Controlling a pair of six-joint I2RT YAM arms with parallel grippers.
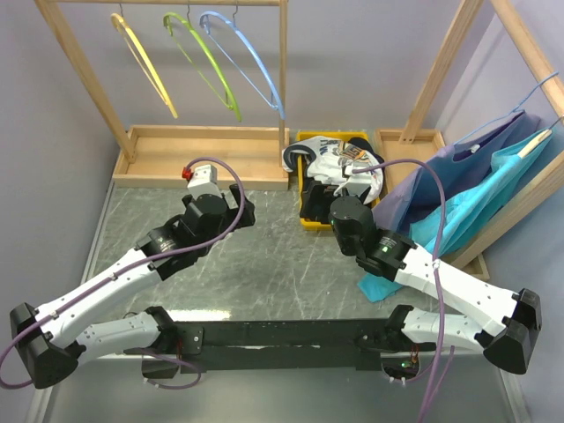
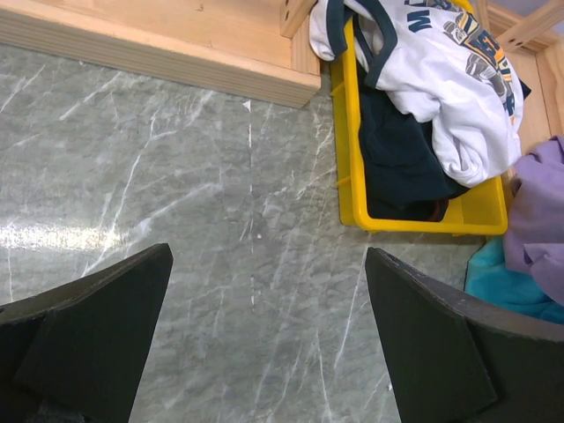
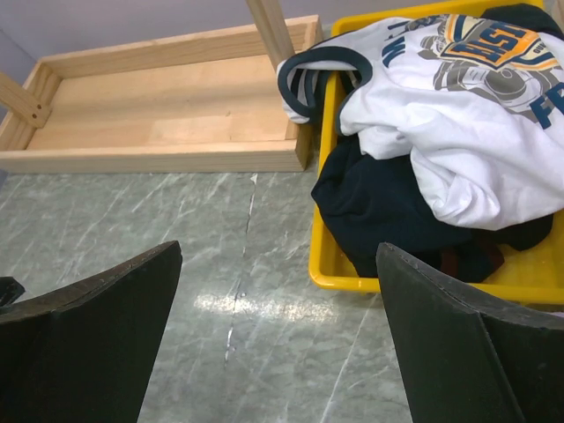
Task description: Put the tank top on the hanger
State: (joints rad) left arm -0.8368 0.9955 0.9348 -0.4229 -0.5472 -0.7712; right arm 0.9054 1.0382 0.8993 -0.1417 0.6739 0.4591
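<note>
From above: the tank top [image 1: 339, 166] sits crumpled on top of a heap in the yellow bin [image 1: 310, 220]. It is well apart from the yellow hanger [image 1: 145, 66], which hangs leftmost on the wooden rack [image 1: 284, 79]. Nothing is picked up yet, so I'd call this the opening reach.

Left wrist view: the left gripper [image 2: 269, 256] has its jaws spread wide with nothing between them, just bare table [image 2: 176, 176] below. The bin is off to the upper right.

Right wrist view: the right gripper [image 3: 278, 248] also gapes wide and empty. The tank top is ahead and to the right, draped over a dark garment [image 3: 379, 198].

Next move, as I read it: pinch the white fabric alone, ideally near a navy-trimmed opening, and leave the dark cloth behind. The hanger still wants fetching off the rack.
</note>
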